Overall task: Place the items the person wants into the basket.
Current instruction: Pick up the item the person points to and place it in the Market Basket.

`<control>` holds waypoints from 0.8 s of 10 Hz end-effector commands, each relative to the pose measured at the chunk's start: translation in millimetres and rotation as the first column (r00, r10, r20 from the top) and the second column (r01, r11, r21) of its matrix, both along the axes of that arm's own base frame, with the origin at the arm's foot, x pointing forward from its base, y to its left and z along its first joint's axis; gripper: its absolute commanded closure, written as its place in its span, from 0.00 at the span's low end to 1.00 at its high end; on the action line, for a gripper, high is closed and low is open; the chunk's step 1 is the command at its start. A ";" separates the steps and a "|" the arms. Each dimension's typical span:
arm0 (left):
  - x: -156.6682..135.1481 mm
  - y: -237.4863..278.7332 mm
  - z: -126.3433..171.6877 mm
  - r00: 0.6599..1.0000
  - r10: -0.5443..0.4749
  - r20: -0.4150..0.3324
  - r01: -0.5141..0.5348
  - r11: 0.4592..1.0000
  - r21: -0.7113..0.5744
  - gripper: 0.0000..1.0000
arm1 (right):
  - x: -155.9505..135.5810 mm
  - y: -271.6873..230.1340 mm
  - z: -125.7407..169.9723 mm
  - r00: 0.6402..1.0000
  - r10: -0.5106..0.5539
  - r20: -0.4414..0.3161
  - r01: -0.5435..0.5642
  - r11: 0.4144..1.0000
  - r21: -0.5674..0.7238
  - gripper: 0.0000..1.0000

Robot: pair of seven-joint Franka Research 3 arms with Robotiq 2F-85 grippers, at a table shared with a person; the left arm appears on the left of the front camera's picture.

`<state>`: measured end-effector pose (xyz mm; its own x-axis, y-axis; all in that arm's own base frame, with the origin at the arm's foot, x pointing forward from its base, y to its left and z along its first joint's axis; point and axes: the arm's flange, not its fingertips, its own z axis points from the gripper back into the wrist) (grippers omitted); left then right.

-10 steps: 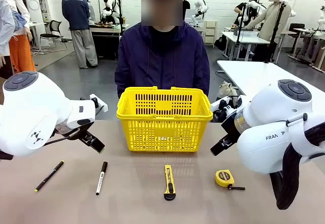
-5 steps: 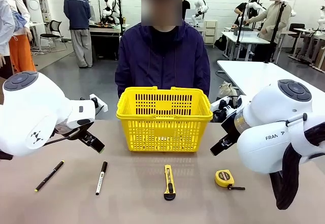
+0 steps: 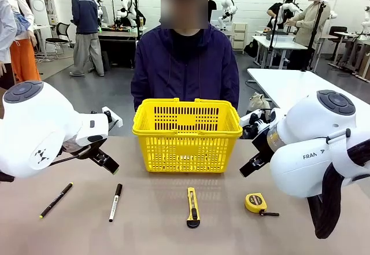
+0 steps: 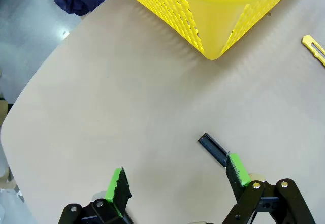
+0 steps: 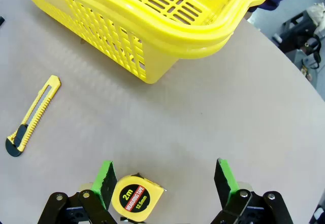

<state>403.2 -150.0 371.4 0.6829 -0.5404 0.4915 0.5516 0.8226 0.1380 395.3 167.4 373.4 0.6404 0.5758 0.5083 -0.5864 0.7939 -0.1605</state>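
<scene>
Your left arm [image 3: 34, 130]: white rounded shell, grey round cap, small black logo | your right arm [image 3: 306, 151]: white, grey FRAN lettering, thick black cable sleeve | left gripper [image 4: 175, 176], right gripper [image 5: 163, 170]: black links, silver pins, green pads [image 4: 237, 169]

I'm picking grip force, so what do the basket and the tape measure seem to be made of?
The basket: glossy yellow moulded plastic, judging by its slotted mesh walls and sheen. The tape measure: probably a hard yellow plastic case, smooth, with a printed round black label.
</scene>
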 end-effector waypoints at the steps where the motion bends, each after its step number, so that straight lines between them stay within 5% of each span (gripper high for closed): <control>1: 0.0 0.1 0.0 1.000 0.000 0.000 0.000 1.000 0.000 0.00 | 0.0 -0.1 0.0 1.000 0.000 0.000 0.000 1.000 0.001 0.00; 5: 0.0 0.0 0.0 1.000 0.000 0.000 0.000 1.000 0.000 0.00 | 0.0 0.0 0.0 1.000 0.000 0.000 0.000 1.000 0.000 0.00; 8: -22.5 24.9 72.0 0.999 -0.036 0.022 0.034 0.995 0.090 0.00 | -28.5 -14.2 76.3 0.998 0.038 0.058 -0.031 0.993 -0.110 0.00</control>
